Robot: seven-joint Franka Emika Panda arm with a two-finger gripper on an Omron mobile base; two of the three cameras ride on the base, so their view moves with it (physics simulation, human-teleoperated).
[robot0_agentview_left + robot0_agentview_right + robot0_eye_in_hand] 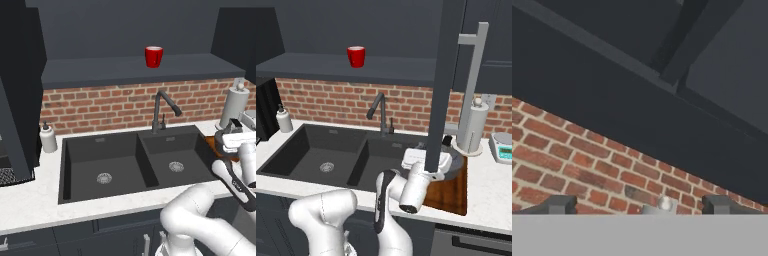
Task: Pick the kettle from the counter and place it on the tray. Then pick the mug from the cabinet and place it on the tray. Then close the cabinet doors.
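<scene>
Two dark fingertips stand far apart at the bottom of the hand view, so the pincer is released and grasps nothing; between the tips shows the rounded top of the paper roll, with brick wall behind it and the dark underside of the cabinet above.

Nearest the base, the white arm bends up over the front edge of the worktop. Its hand sits above the tray, which lies on the worktop just right of the sink. The kettle rests on the tray, mostly hidden behind the hand and an open cabinet door that hangs in front of it in the right base view. Only a grey curved edge of the kettle shows there.

Further back, the paper roll stands upright behind the tray, and a small scale lies to its right. The tap rises behind the sink, and a soap bottle stands at the far left of the worktop.

Highest and farthest, the mug stands upright on the cabinet shelf, above the tap, with both doors swung open.
</scene>
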